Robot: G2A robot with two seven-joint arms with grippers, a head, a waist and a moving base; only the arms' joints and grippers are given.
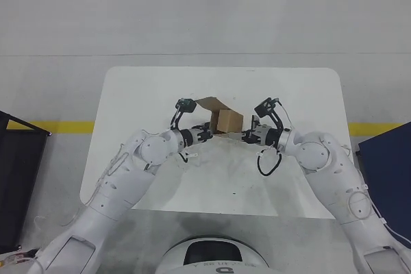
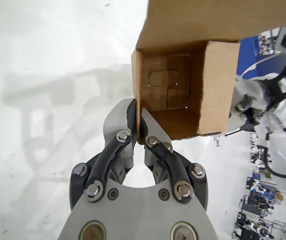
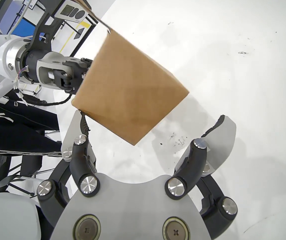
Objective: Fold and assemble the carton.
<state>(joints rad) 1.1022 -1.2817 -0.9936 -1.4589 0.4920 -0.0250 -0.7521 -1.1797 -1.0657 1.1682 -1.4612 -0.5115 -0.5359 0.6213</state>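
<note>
Above the desk, your left fingers pinched one carton wall, right fingers gaped empty; it might twist loose.

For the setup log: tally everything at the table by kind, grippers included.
carton: 1
grippers: 2, the left gripper shut on the carton, the right gripper open
table: 1
total: 4
</note>
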